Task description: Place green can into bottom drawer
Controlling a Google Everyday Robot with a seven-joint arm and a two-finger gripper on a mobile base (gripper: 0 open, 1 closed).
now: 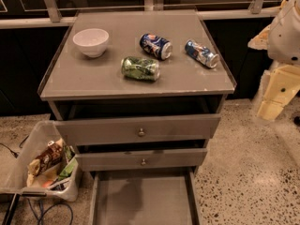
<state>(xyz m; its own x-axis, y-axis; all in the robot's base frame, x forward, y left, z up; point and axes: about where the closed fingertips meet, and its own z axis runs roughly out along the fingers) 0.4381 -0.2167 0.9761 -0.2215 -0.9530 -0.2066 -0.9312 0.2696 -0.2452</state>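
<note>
Can on cabinet; gripper seemingly right

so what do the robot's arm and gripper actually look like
The arm has a rounded white shell with a few small dark dots on it. Below it, the gripper is at the right edge of the view, beside the cabinet. It is made of pale cream, blocky, angular pieces. No cables, sleeves or printed markings show on either.

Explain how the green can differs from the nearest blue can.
The green can is mottled green; the blue can is blue, red and white. The green can lies nearer the front, the blue can farther back. Both lie on their sides. The gripper is right of the cabinet.
</note>
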